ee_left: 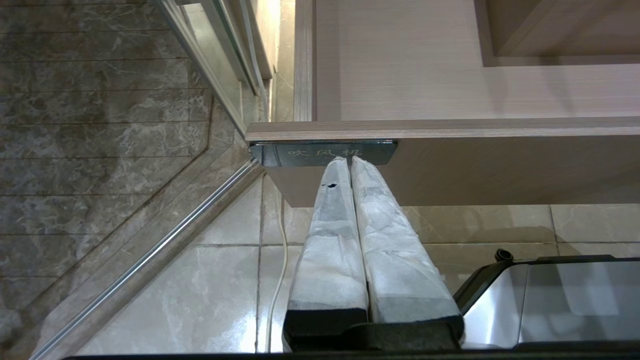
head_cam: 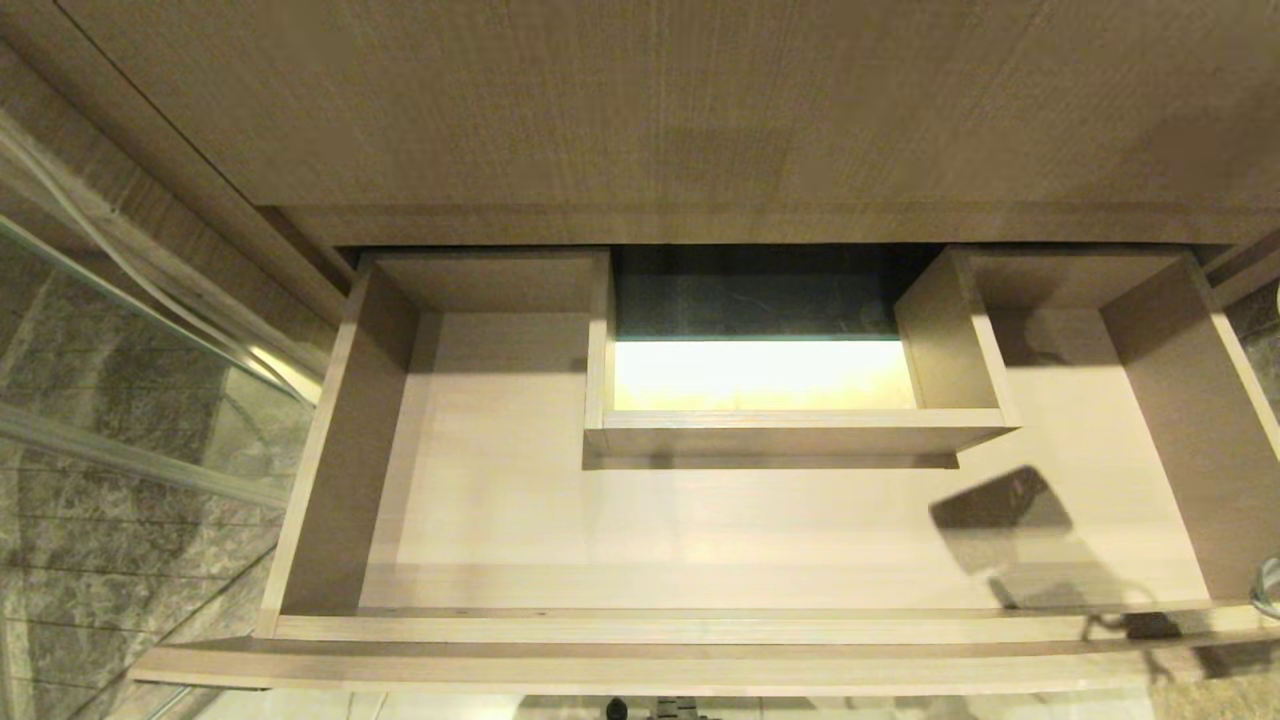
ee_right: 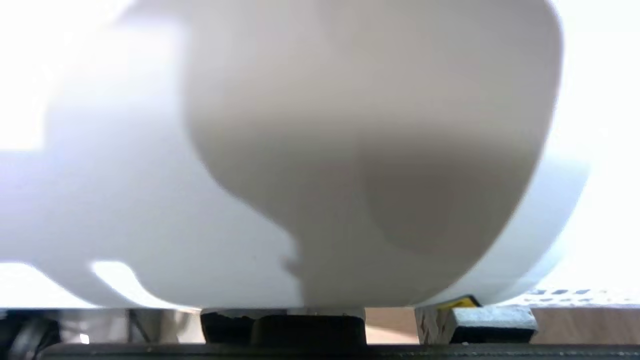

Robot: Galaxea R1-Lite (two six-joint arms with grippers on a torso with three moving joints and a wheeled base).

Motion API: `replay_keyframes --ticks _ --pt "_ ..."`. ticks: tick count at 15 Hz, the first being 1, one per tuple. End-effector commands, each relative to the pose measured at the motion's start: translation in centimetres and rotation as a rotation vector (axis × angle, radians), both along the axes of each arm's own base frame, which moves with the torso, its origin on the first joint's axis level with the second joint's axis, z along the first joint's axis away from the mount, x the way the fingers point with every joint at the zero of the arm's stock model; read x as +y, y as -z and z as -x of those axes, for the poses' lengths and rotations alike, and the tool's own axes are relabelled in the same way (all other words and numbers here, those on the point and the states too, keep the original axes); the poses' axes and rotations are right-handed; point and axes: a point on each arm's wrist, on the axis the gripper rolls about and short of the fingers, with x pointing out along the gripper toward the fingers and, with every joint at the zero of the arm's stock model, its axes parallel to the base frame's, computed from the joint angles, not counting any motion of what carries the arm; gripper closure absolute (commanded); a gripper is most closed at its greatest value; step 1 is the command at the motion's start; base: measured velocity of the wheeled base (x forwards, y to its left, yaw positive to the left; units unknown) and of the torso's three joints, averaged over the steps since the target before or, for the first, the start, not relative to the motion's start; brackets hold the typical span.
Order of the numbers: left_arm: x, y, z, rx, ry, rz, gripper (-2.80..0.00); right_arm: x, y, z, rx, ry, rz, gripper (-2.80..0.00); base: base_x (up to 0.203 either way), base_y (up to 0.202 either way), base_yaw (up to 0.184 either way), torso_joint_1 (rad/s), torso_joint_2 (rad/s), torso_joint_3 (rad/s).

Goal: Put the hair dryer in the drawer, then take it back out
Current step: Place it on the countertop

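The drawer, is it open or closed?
Open. The drawer is pulled out from the cabinet, so its bare floor and boxed cut-out show in the head view.

One drawer (head_cam: 480,520) stands pulled out, with one boxed cut-out (head_cam: 790,430) at its mid-rear. One white hair dryer (ee_right: 320,165) fills the right wrist view. One dark label plate (ee_left: 322,153) sits on the drawer's front, and one thin white cable (ee_left: 280,260) runs across the floor tiles.

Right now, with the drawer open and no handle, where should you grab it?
Grip the top edge of its flat front panel, coming down from above on the near side. The drawer stands open, so that edge is bare, and the front has no handle.
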Motion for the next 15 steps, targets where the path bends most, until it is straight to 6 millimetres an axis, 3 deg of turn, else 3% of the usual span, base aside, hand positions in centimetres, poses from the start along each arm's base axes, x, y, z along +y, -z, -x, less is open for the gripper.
replay_keyframes --ticks 1,7,10,15 --pt "0.0 0.0 0.0 0.0 0.001 0.0 0.0 0.5 -0.6 1.1 -0.045 -0.037 0.006 0.0 0.0 0.0 0.0 0.0 0.0 0.0" --pt "0.0 0.0 0.0 -0.001 0.0 0.0 0.0 0.7 -2.1 1.5 -0.096 -0.018 -0.034 0.0 0.0 0.0 0.0 0.0 0.0 0.0" --pt "0.0 0.0 0.0 -0.001 -0.001 0.001 0.0 1.0 -3.6 2.2 -0.138 -0.005 -0.03 0.0 0.0 0.0 0.0 0.0 0.0 0.0" --pt "0.0 0.0 0.0 0.0 -0.001 0.0 0.0 1.7 -4.0 4.0 -0.163 0.028 -0.143 0.0 0.0 0.0 0.0 0.0 0.0 0.0"
